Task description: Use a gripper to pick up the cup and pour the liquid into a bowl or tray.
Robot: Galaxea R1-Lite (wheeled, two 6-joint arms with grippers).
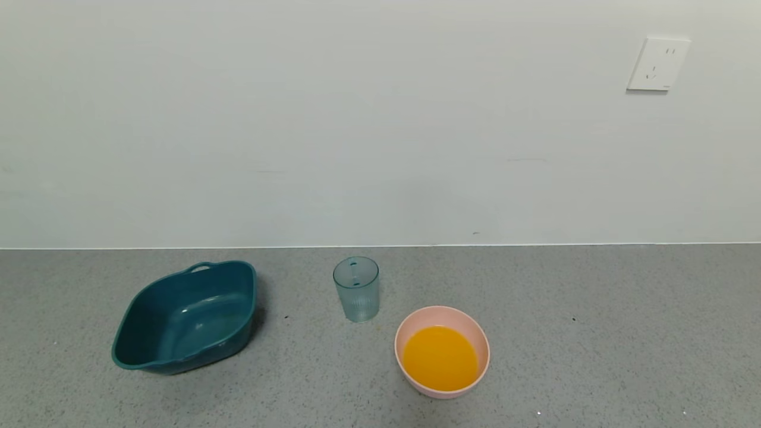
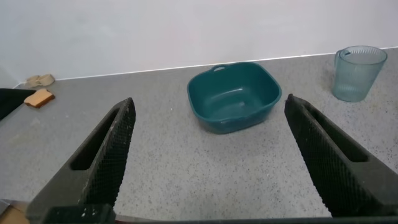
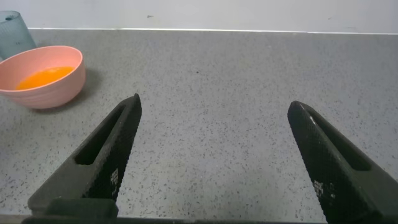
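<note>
The cup (image 1: 357, 289) stands upright on the grey counter, a clear blue-green ribbed tumbler with no orange in it; the left wrist view catches it too (image 2: 357, 72). Just in front and to its right sits the pink bowl (image 1: 442, 312), holding the orange liquid (image 1: 440, 358); both also appear in the right wrist view, the bowl (image 3: 53, 87) and the liquid (image 3: 45, 76). Neither arm shows in the head view. My left gripper (image 2: 208, 106) is open over bare counter, well short of the teal tub. My right gripper (image 3: 214, 106) is open too, with nothing between its fingers.
A dark teal tub (image 1: 185, 317) with handles sits left of the cup, also seen by the left wrist (image 2: 233, 96). A brown sponge (image 2: 39, 98) and a crumpled beige thing (image 2: 40, 79) lie far off to the side. The wall runs along the counter's back edge.
</note>
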